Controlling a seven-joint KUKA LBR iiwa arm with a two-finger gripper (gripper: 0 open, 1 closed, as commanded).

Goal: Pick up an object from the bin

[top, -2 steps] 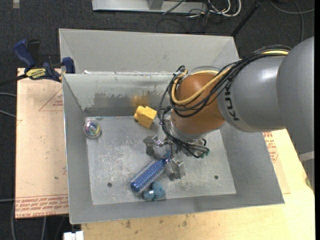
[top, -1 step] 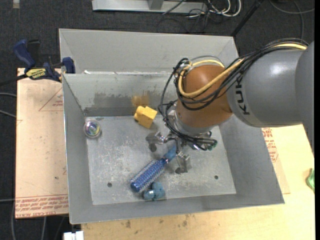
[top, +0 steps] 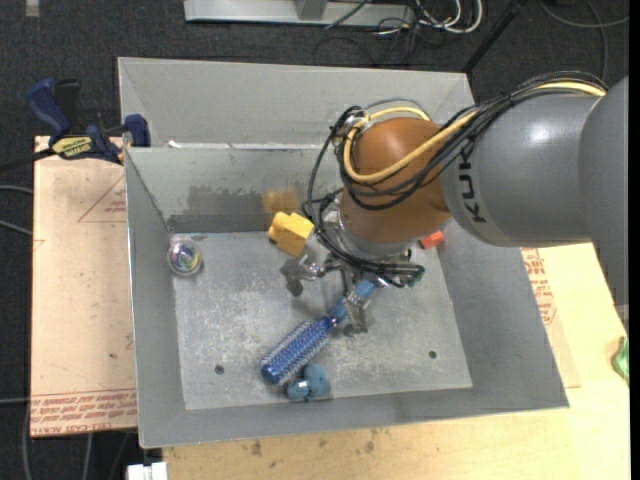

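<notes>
My gripper [top: 325, 299] hangs under the arm's wrist over the middle of the bin floor. Its two fingertips [top: 294, 282] stand apart, open, and I see nothing between them. A blue ribbed cylinder [top: 298, 349] lies slanted just below, its upper end beside the lower-right fingertip. A yellow block [top: 290, 231] rests just above the upper-left fingertip, near the back wall. A small blue bit [top: 364, 289] shows by the wrist; I cannot tell whether it is a loose thing.
A small light-blue lump [top: 310, 386] lies at the front wall beside the cylinder's lower end. A shiny round thing [top: 185, 257] sits at the left wall. An orange-red piece [top: 432, 238] peeks out from behind the arm at the right.
</notes>
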